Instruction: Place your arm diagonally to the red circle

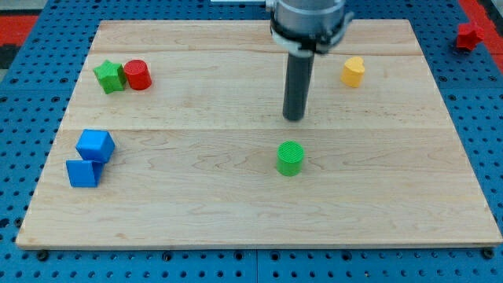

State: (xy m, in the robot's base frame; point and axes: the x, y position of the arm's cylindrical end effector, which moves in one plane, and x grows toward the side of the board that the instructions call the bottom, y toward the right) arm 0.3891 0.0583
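Nearest the camera, along the view's bottom, runs the front edge of the wooden board (259, 236), pale planks resting on a blue pegboard surface (16, 157). Just above that edge, at the lower left of the frame, a blue cube and a blue triangular block sit touching, one tilted on top of or against the other; I cannot tell which. Near the middle of the frame, slightly below centre, stands a green cylinder (290, 158), upright.

Directly above that cylinder in the frame, and apart from it, is my tip (294, 118). It is a bare dark rod with nothing to open or close, and it holds nothing and touches no block. The rod rises straight up to a grey mount at the view's top.

At the upper left of the frame lies the red circle (137, 75), a short red cylinder, with a green star (109, 76) pressed against its left side. Both are well apart from my tip, which lies to their right and lower in the frame.

At the upper right of the board sits a yellow block (354, 71), its shape a heart. Off the board, at the frame's top right corner, a red block (470, 35) rests on the pegboard.
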